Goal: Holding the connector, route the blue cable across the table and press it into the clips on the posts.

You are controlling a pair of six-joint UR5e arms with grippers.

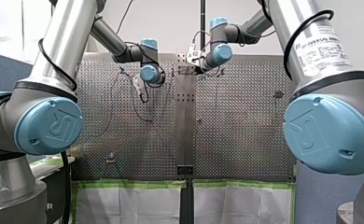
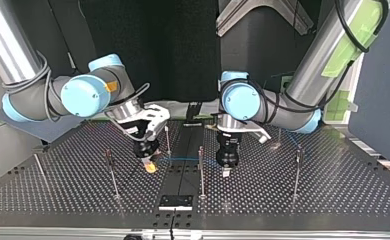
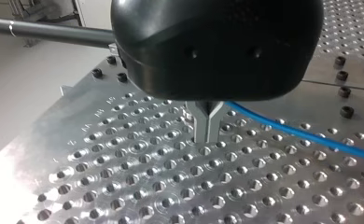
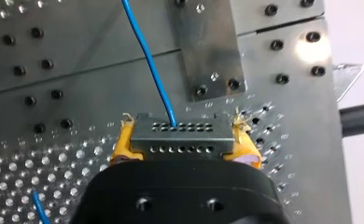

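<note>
Connector (image 4: 182, 140) sits pinched between my right end effector's (image 4: 185, 134) yellow pads in the right wrist view, blue cable (image 4: 147, 60) leading ahead. In the left wrist view my left end effector (image 3: 208, 127), fingers pressed together, meets that cable above the worktop (image 3: 124, 177). Top view: cable spans both.

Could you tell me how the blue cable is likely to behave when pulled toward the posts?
Probably floppy: the cable is thin and curves gently away from the connector in my right gripper. Likely light, as it spans to my left gripper in the top view with little sag. It may need steady tension.
</note>
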